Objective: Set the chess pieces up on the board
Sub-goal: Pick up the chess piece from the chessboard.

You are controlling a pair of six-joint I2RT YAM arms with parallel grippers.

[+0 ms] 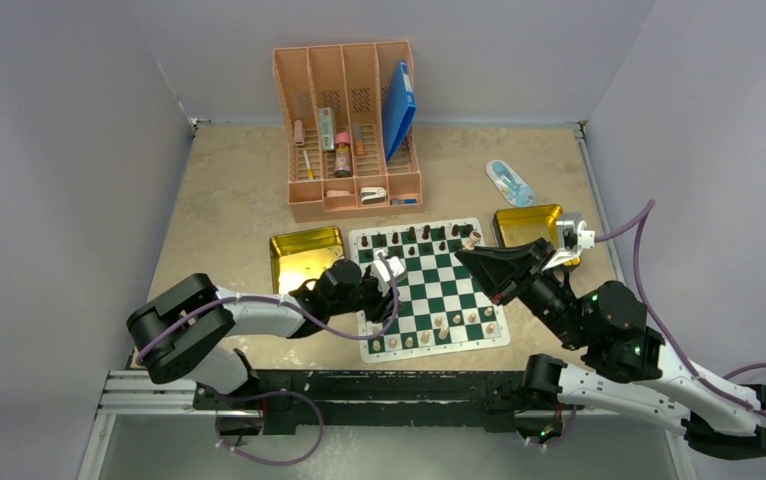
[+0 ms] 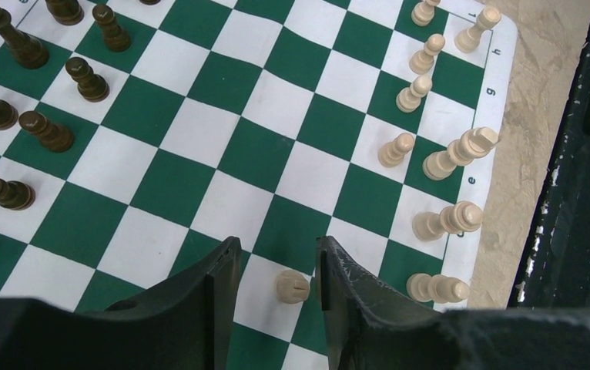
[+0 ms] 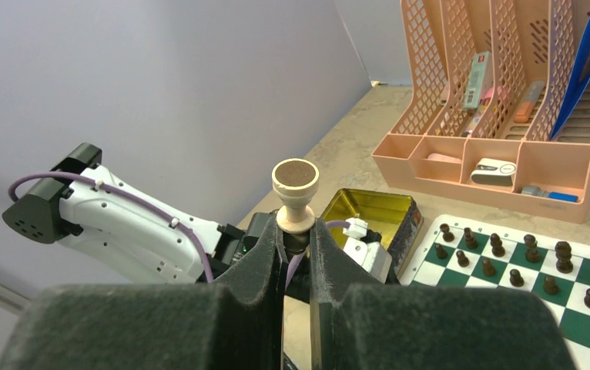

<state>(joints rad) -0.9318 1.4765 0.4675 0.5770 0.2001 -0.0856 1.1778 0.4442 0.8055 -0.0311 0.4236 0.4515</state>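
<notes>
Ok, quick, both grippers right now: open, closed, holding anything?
Left gripper: open, fingers either side of a pale bishop.
Right gripper: closed on a pale piece.

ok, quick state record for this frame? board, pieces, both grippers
board: green-white mat, centre squares bare
dark pieces: far rows
pale pieces: near rows, some squares unfilled
left gripper: open, fingers either side of a pale bishop on the board
right gripper: shut on a pale piece, base up
tins: gold, one at each side of the board
</notes>
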